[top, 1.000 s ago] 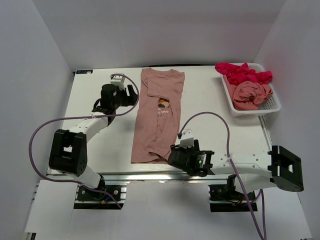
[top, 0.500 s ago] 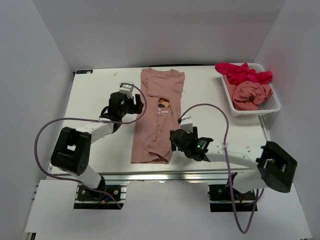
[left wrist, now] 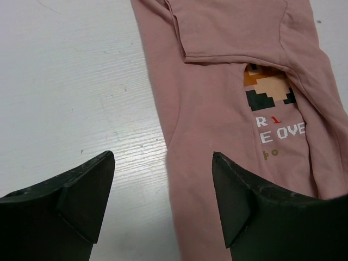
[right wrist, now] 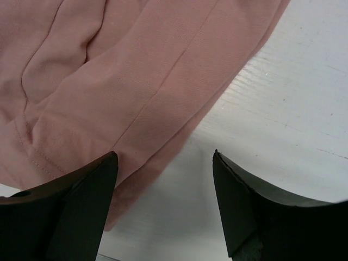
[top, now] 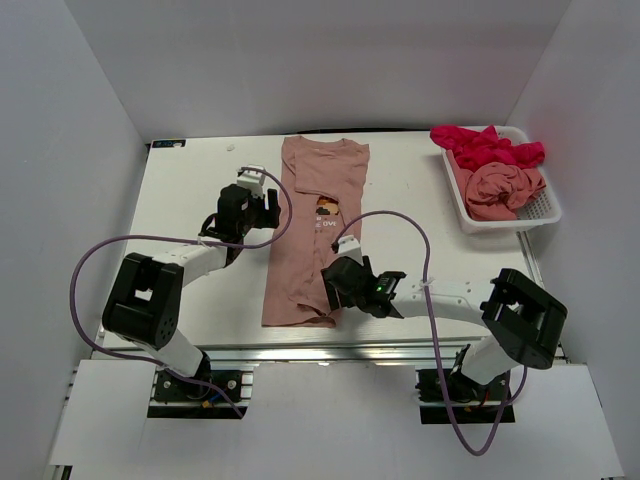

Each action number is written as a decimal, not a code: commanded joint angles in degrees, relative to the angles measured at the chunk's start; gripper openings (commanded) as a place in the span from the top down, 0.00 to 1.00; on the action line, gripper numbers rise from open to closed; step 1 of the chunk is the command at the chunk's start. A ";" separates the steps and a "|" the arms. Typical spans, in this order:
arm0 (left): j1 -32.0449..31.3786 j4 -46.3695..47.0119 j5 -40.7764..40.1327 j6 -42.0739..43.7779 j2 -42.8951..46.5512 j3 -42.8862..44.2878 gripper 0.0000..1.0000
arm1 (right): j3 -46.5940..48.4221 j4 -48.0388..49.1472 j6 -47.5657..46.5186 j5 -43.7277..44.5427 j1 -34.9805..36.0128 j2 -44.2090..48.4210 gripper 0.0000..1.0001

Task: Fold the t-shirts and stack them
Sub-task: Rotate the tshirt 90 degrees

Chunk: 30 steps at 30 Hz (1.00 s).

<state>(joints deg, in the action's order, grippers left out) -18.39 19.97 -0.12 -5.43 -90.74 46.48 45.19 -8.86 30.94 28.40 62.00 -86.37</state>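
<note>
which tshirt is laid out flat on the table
The salmon-pink one with the pixel print, spread out full length. The magenta one and the other pink one lie bunched in the white basket.

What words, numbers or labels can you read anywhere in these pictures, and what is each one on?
"R 1": top line of the chest print on the pink t-shirt, partly under a fold.
"E OVE": second line of that print, cut off by the fold.
Small yellowish characters below: too blurred to read.
White strip at the far left, top view: too small to read.
</note>
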 commanded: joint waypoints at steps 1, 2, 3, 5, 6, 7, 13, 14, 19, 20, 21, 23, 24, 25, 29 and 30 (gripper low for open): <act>0.02 -0.10 -1.37 0.95 1.10 0.63 0.18 | 0.95 1.66 -0.53 -0.80 0.41 -0.38 0.26; 0.11 -0.02 -1.55 1.04 0.92 0.72 0.18 | 1.04 1.83 -0.44 -0.98 0.49 -0.47 0.29; 0.11 -0.02 -1.55 1.21 0.65 0.72 0.18 | 1.13 1.74 -0.44 -1.07 0.84 -0.29 0.30; 0.11 0.07 -1.55 1.21 0.30 0.89 0.18 | 1.48 1.74 -0.44 -1.07 1.89 -0.12 0.34; 0.02 0.16 -1.38 1.30 0.30 0.81 0.18 | 2.00 1.83 -0.35 -0.98 2.42 -0.03 0.34; 0.02 -0.19 -1.37 1.30 0.21 1.24 0.18 | 2.27 1.66 -0.70 -0.72 3.04 0.06 0.35; 0.02 -1.51 -2.08 1.65 -0.05 2.12 0.18 | 7.97 -4.40 -2.46 3.15 9.54 -2.66 0.33; 0.02 -1.51 -2.08 1.65 -0.05 2.12 0.18 | 8.16 -4.76 -2.11 3.06 10.07 -2.75 0.33; 0.11 -2.12 -2.43 1.65 -0.40 2.56 0.18 | 6.58 -2.13 -0.09 -0.18 10.34 -1.96 0.32; 0.02 -2.21 -2.25 1.65 -0.49 2.74 0.18 | 6.14 -1.69 0.00 -0.54 10.34 -1.88 0.32; 0.11 -2.21 -2.17 1.48 -0.58 2.74 0.18 | 6.05 -1.42 0.26 -0.89 10.34 -1.87 0.32; 0.02 -2.21 -1.82 1.39 -0.67 2.83 0.18 | 6.31 -1.51 0.26 -0.81 10.42 -2.40 0.32; 0.02 -2.47 -1.81 1.39 -0.84 2.91 0.18 | 6.40 -1.68 0.00 -0.20 10.34 -2.66 0.33; 0.02 -2.65 -1.81 1.30 -0.93 3.00 0.18 | 6.49 -2.03 -0.17 0.07 10.42 -2.84 0.34; 0.11 -2.83 -1.73 1.39 -1.19 3.00 0.18 | 6.40 -2.30 -0.62 0.34 10.42 -2.75 0.43; 0.11 -2.83 -1.64 1.39 -1.28 3.18 0.18 | 6.14 -2.30 -0.44 -0.01 10.42 -2.67 0.46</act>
<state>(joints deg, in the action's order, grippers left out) -18.39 17.85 -1.78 -4.27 -91.72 47.75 51.53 -11.16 30.61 28.10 72.34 -89.10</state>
